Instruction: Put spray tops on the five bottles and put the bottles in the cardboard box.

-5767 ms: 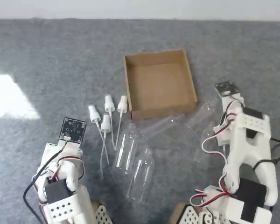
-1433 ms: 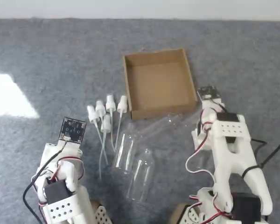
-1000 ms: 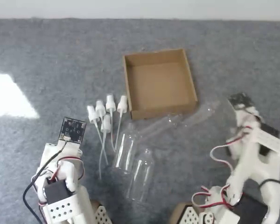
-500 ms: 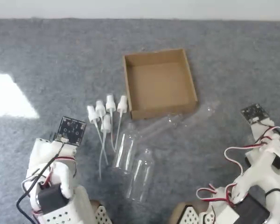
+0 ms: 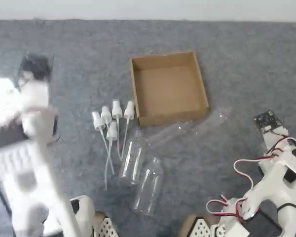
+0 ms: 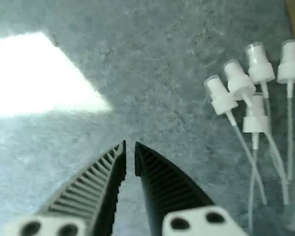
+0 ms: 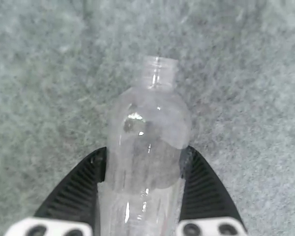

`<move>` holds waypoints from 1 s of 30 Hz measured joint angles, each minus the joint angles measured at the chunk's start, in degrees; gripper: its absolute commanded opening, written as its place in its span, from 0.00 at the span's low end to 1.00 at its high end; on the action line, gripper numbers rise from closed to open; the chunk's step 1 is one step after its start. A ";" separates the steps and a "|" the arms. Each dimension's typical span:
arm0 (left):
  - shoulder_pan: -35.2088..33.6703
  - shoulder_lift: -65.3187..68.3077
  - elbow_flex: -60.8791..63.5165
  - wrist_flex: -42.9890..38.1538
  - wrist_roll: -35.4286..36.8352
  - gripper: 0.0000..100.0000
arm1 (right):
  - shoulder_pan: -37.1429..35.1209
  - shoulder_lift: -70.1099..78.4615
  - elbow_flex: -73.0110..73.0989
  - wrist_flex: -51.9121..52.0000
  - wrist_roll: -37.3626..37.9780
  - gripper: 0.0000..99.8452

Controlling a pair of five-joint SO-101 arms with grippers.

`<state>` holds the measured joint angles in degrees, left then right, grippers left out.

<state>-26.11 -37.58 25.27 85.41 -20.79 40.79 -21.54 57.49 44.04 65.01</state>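
Observation:
Five white spray tops (image 5: 111, 120) lie in a bunch on the grey carpet, left of the cardboard box (image 5: 168, 88); they also lie off to one side in the left wrist view (image 6: 250, 81). Clear bottles lie uncapped near the box's front: two (image 5: 133, 157) (image 5: 150, 185) side by side, two more (image 5: 171, 132) (image 5: 216, 118) along the front wall. My left gripper (image 6: 129, 144) hangs shut and empty over bare carpet, its arm (image 5: 32, 111) raised at the left. My right gripper (image 7: 145, 152) is shut on another clear bottle (image 7: 147, 132), neck pointing away.
A bright patch of light (image 6: 37, 73) falls on the carpet at the far left. The right arm (image 5: 281, 168) stands at the near right corner. The box holds nothing. Bare carpet stretches beyond and to the right of the box.
The left arm has risen from its folded rest and swung out over the far left. The right arm pulled back from the box's front to the near right.

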 measured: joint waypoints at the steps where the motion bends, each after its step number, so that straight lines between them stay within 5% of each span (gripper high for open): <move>1: 1.32 4.66 -1.49 -0.09 2.29 0.03 | 0.00 -0.09 0.44 -0.35 0.00 0.02; 8: 12.75 20.40 2.90 -14.33 17.05 0.14 | 0.00 -0.26 1.32 -1.85 0.09 0.02; 15: 15.65 28.84 13.27 -31.03 26.90 0.13 | 0.00 -0.26 1.85 -3.52 0.09 0.02; 30: 13.27 42.99 9.58 -38.77 32.62 0.12 | 0.00 -0.26 1.85 -3.52 0.09 0.02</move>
<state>-12.84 5.41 34.86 46.64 11.82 40.79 -21.80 59.34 40.53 65.10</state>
